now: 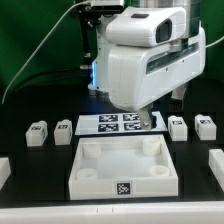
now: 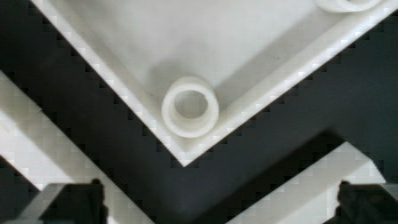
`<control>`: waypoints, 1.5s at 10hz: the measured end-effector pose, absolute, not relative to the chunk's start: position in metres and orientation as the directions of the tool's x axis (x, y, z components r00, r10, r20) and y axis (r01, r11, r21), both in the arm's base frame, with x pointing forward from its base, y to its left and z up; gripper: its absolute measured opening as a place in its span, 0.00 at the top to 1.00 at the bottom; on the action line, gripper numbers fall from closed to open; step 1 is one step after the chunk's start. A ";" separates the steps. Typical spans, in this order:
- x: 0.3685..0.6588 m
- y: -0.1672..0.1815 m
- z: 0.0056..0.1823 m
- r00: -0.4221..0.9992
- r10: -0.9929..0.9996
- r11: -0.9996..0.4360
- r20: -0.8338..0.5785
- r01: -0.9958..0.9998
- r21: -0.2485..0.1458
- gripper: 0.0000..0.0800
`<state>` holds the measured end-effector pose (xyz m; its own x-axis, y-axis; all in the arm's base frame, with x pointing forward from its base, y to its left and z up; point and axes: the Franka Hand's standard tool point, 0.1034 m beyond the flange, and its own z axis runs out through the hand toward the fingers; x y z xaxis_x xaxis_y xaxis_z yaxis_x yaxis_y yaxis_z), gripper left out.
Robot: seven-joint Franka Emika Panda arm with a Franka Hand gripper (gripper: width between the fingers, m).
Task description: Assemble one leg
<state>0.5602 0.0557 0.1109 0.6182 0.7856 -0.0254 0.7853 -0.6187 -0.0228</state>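
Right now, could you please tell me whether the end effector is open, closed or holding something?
End effector: open, holding nothing.

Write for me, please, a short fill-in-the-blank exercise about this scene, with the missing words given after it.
1. On the exterior view's left of the marker board stand ___ legs.
2. In the wrist view, the corner of the square tray-like piece has a round ___.
3. The jaws stand open and hold ___.
Missing words: two; hole; nothing.
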 end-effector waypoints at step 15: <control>0.459 0.000 0.075 -0.077 0.997 0.077 0.003 0.996 -0.054 0.19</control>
<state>0.4592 -0.0004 0.0755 -0.0772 0.9970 0.0027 0.9955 0.0772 -0.0542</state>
